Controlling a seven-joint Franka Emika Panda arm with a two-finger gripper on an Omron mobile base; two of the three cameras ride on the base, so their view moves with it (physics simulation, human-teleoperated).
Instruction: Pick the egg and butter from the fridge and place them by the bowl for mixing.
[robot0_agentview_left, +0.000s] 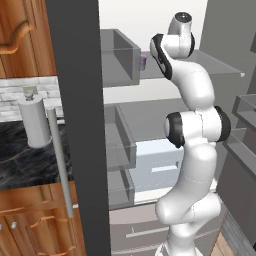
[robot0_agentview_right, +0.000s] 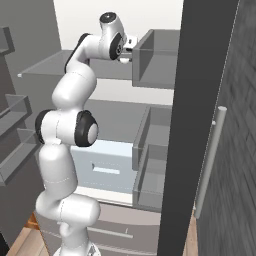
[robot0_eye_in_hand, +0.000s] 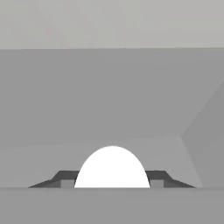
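Fridge (robot0_agentview_left: 80, 125) open, my arm reaching onto its upper shelf. Egg (robot0_eye_in_hand: 112, 168) between my pincer (robot0_eye_in_hand: 112, 183) tips, jaws half-closed alongside; firm grip unconfirmed. Butter, placement by bowl outstanding.

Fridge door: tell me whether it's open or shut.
Open. The dark fridge door stands swung out edge-on, exposing the shelves and door bins; the arm reaches inside.

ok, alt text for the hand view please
A white egg sits dead centre at the bottom of the view, between the gripper's two dark fingertips, which stand against its sides. Behind it, a pale grey fridge shelf runs back to a plain grey wall.
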